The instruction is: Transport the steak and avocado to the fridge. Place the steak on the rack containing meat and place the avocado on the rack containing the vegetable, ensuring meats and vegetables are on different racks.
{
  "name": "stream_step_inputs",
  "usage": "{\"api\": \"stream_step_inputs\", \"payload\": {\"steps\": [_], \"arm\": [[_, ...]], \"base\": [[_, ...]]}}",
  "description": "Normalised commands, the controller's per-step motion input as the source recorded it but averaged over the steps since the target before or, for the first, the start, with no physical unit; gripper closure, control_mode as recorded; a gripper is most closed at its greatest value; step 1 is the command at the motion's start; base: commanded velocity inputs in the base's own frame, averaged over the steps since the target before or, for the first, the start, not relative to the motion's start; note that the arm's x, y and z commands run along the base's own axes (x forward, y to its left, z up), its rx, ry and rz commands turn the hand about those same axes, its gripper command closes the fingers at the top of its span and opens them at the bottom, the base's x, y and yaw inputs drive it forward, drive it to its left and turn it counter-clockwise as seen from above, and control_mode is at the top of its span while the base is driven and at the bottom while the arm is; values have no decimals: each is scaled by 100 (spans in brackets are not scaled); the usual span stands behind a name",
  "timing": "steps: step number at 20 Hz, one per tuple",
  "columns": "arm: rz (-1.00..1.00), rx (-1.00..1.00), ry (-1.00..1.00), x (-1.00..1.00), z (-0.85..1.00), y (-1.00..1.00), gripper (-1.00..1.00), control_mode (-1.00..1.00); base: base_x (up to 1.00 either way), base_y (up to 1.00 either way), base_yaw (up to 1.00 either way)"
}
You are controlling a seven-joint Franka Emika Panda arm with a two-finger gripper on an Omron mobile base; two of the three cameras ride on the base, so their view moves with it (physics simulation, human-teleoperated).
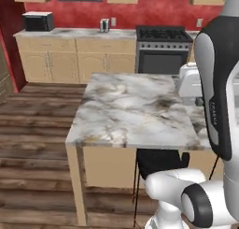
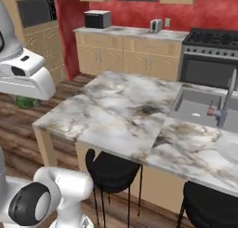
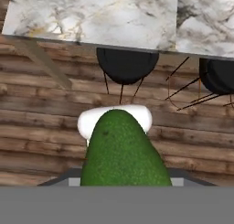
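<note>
The avocado point(image 3: 124, 152), a dark green bumpy oval, rises from the bottom of the hand view and hides my fingertips. My gripper point(image 2: 27, 99) is shut on it. In the right base view the avocado point(image 2: 22, 103) peeks out green under my white hand, left of the island and above the wood floor. The hand view looks down past the fruit at the floor planks and the island's edge. The steak, the fridge and its racks are out of view.
A marble island counter point(image 1: 130, 111) stands ahead, with a sink point(image 2: 197, 106) and faucet at its right. Black stools point(image 2: 114, 171) are tucked under its near side. Cabinets, a stove point(image 1: 163, 48), a toaster and a microwave line the red back wall. Open floor lies left.
</note>
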Motion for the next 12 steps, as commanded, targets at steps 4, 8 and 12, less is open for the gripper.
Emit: {"api": "stream_step_inputs", "payload": {"steps": [4,8,12], "arm": [[0,0,0,0,0,0,100,100],[0,0,0,0,0,0,100,100],[0,0,0,0,0,0,100,100]], "base": [[-35,100,36],[-25,100,48],[-2,84,82]]}}
